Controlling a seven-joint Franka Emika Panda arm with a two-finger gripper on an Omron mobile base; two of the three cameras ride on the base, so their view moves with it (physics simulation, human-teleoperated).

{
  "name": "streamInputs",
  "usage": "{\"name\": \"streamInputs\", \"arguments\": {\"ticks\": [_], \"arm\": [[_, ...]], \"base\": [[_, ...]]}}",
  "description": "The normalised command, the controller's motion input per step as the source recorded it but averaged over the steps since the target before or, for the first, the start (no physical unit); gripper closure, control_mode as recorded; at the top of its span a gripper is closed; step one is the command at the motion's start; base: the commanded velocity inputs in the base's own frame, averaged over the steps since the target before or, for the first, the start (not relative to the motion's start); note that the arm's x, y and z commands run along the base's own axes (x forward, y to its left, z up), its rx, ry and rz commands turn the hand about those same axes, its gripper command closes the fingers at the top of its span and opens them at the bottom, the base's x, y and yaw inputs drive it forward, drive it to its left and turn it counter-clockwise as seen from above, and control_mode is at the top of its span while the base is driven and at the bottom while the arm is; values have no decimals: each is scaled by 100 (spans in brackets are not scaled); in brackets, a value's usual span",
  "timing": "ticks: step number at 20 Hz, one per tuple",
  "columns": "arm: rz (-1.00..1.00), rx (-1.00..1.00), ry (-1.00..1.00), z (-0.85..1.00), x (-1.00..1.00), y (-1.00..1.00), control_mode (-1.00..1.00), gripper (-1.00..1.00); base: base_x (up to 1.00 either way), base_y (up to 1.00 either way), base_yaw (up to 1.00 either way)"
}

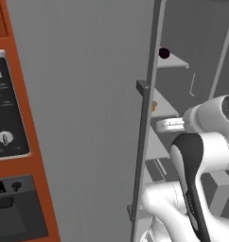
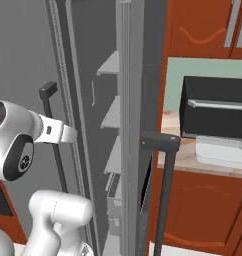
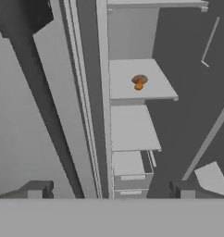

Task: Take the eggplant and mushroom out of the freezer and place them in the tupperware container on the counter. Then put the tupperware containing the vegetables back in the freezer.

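The freezer (image 1: 182,28) stands open, its grey door (image 1: 88,118) swung to the right. The dark purple eggplant (image 1: 164,53) rests on an upper shelf. One shelf lower sits the mushroom (image 3: 139,82), brown-capped with an orange stem; in the left base view the mushroom (image 1: 154,106) peeks out from behind the left door edge. My gripper (image 3: 109,192) is open with nothing between its fingertips (image 3: 35,190), and it faces the shelves from a short way out, with the mushroom ahead of it. The whitish tupperware container (image 2: 220,152) lies on the counter (image 2: 180,162) to the right.
The left door's dark bar handle (image 1: 144,142) runs close to the left of my hand. A second dark bar handle (image 2: 163,175) stands in front of the freezer's right side. A black toaster oven (image 2: 215,112) sits behind the tupperware. An orange-cased microwave panel (image 1: 5,108) is at far left.
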Motion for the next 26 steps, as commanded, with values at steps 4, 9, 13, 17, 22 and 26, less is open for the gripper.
{"name": "streamInputs", "arguments": {"ticks": [4, 9, 13, 17, 22, 26], "arm": [[0, 0, 0, 0, 0, 0, 100, -100], [0, 0, 0, 0, 0, 0, 100, -100], [0, 0, 0, 0, 0, 0, 100, -100], [0, 3, 0, 3, 7, -17, -100, -100], [0, 12, -15, 62, 5, -60, -100, -100], [0, 9, -9, 68, 25, -46, -100, -100]], "base": [[52, -42, 0], [44, -73, 0], [49, -66, 0], [30, -38, 0], [0, 0, 0], [0, 0, 0]]}}
